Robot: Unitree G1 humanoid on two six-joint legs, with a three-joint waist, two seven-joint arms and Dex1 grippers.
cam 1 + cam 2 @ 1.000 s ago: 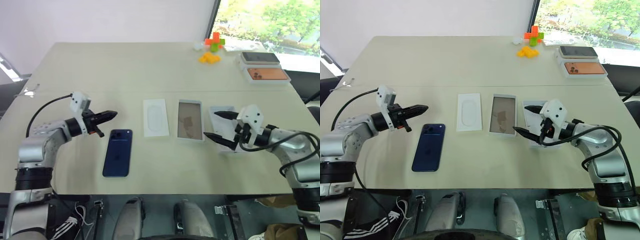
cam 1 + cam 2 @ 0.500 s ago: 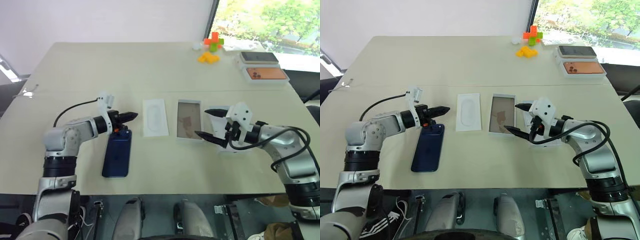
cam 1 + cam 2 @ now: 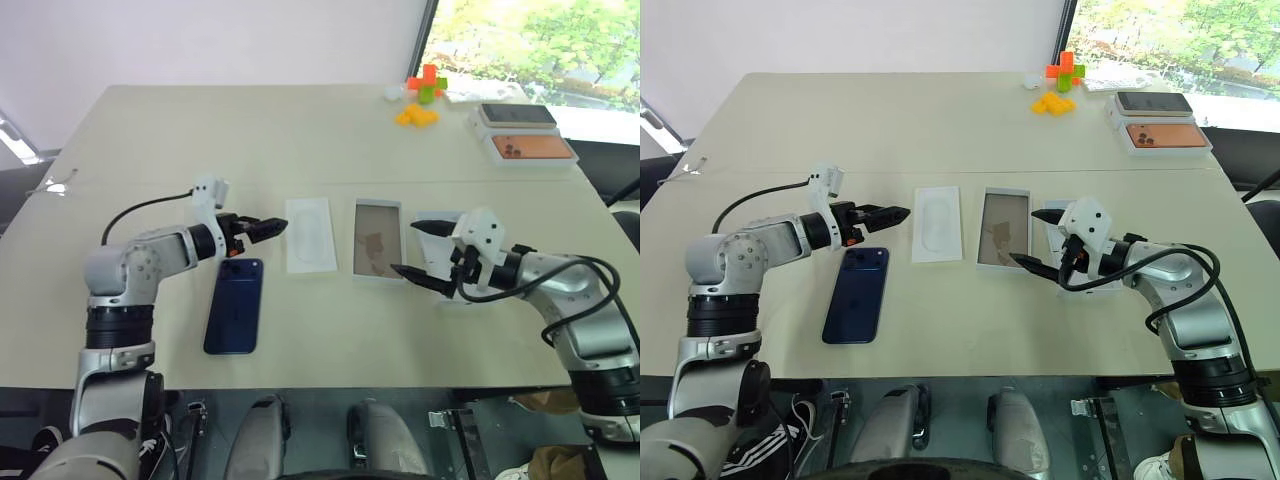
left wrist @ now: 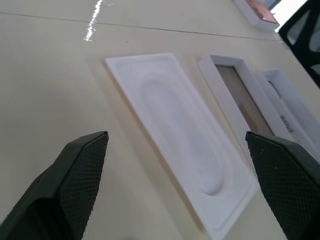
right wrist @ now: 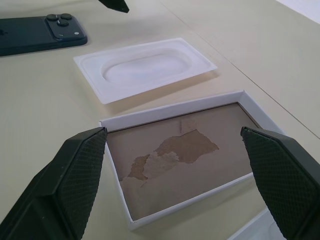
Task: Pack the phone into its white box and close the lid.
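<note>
From the head, the phone [image 3: 235, 306] is seen lying flat, left of the white insert [image 3: 310, 235]; the white box [image 3: 380, 240] lies right of it. In the left wrist view, the left gripper [image 4: 175, 185] is spread above the insert, empty. In the right wrist view, the right gripper [image 5: 180, 175] is spread over the white box, empty.

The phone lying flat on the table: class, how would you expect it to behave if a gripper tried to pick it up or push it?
The phone looks like a rigid slab, so it should not bend. Its glossy back probably makes it slippery between fingers. Lying flat on the table, it would likely slide rather than tip or roll when pushed, and its thin edges offer little to grip.
</note>
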